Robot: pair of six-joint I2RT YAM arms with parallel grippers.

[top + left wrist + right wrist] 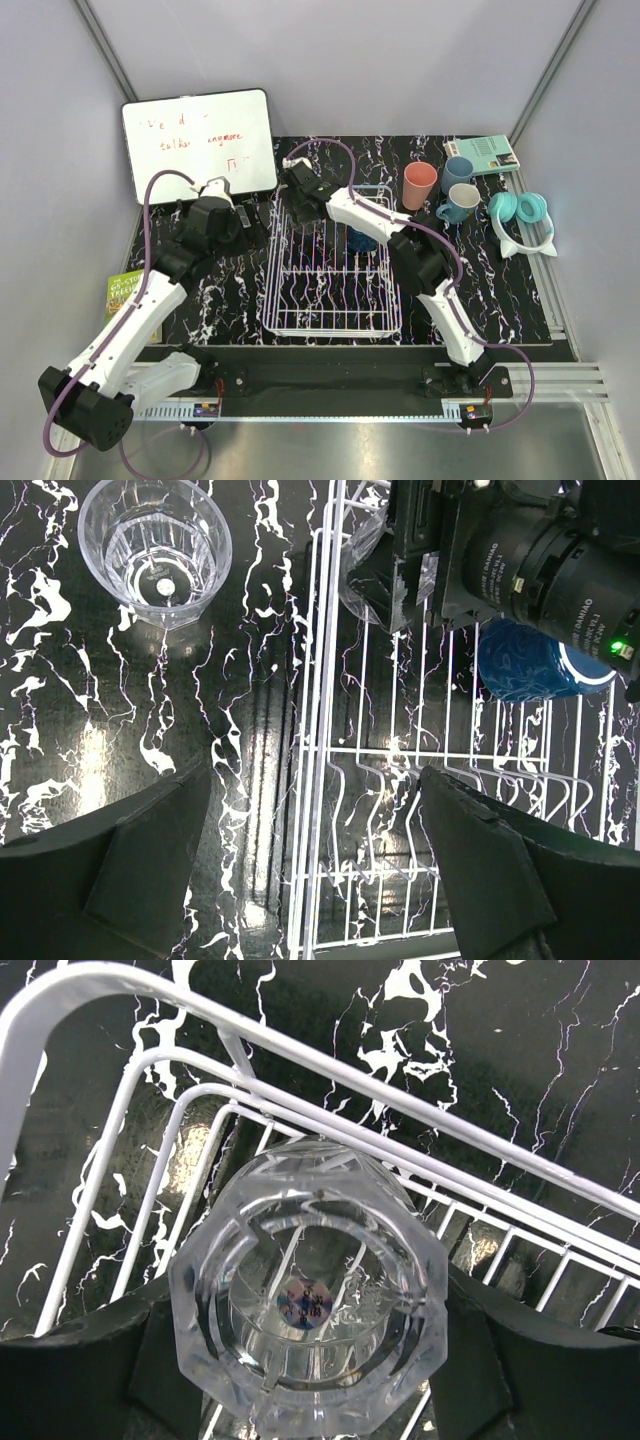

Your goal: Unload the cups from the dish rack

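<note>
White shells and black joints are seen on left arm (140, 320) and right arm (447, 305); purple cables (146, 225) are routed along both; left pincer (315, 780) is black.

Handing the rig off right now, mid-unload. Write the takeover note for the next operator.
Left claw: open, empty, hovering at the dish rack's left rail.
Right claw: straddling a clear glass in the rack's far-left corner; grip unconfirmed.
Done: pink tumbler, far blue mug, near blue mug and second clear glass stand on the table.
Left: the racked glass and the navy mug, both in the rack.
</note>
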